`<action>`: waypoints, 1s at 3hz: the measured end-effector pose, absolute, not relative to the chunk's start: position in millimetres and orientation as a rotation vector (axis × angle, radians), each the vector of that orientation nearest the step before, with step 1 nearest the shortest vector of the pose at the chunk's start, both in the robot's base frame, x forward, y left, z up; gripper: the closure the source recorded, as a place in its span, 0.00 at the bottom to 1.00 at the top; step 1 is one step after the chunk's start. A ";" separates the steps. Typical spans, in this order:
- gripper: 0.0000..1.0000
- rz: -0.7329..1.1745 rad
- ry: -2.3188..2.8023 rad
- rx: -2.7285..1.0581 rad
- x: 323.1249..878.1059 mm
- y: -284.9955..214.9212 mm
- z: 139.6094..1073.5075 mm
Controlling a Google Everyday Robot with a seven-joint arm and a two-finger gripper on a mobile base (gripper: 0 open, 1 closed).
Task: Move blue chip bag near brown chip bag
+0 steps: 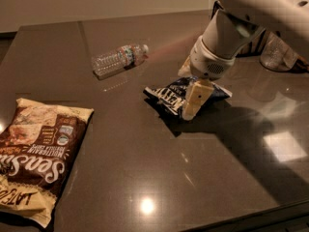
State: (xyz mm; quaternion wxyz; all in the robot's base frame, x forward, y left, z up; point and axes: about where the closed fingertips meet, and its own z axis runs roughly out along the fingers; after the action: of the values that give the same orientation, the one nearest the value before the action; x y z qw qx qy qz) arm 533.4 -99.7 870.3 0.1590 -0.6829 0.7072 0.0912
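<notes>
The blue chip bag (pixel 167 95), small, crinkled and navy with white lettering, lies on the dark table (pixel 145 158) right of the middle. My gripper (pixel 186 94) has come down from the upper right and is open. Its cream fingers (pixel 195 98) straddle the bag, one at the near side and one at the far side. The arm hides the middle of the bag. The brown chip bag (pixel 36 153), large and flat with cream borders and white script, lies at the front left, far from the blue bag.
A clear plastic water bottle (pixel 118 59) lies on its side at the back, left of the blue bag. A clear glass container (pixel 277 57) and a dark box stand at the back right behind the arm. The table's front edge runs along the lower right.
</notes>
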 end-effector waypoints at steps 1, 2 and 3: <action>0.49 0.279 2.017 -1.966 540.7 -85.0 867.9; 0.72 0.284 1.997 -1.974 539.0 -75.0 877.4; 0.96 0.319 1.903 -2.012 522.6 -41.8 901.4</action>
State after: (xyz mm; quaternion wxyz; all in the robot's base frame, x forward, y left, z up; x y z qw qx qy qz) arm 522.6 -41.8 901.4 0.1761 -0.7105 0.6720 0.1126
